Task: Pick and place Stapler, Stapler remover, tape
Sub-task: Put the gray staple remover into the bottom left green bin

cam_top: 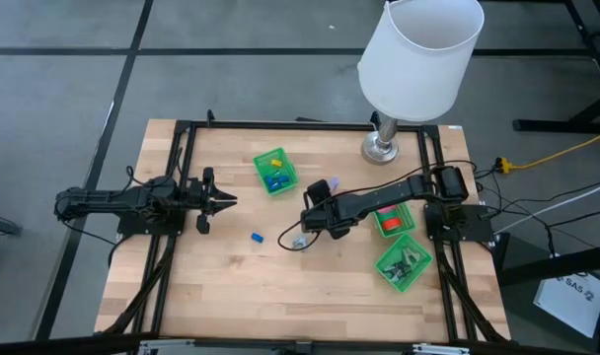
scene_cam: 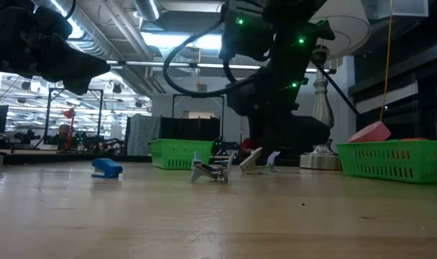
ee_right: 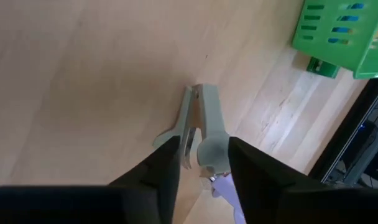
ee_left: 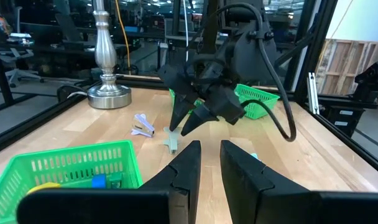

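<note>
Tabletop of pale wooden planks carries three green plastic baskets: one far and left of centre holding blue and yellow blocks, and two on the right, the farther with a red item in it, the nearer with dark pieces. A white-shaded lamp stands at the far right edge.

The right claw hangs over the middle of the tabletop with its fingers spread, directly above a grey metal staple remover. Seen from the wrist, the remover's long axis runs forward between the two fingers, so a straight descent looks enough to straddle it. A second small pale remover lies just beyond, toward the lamp, near enough to be nudged.

The left claw waits at the left, fingers parted, well apart. A small blue oblong block lies between the two arms. Bare wood lies open nearer the front.
</note>
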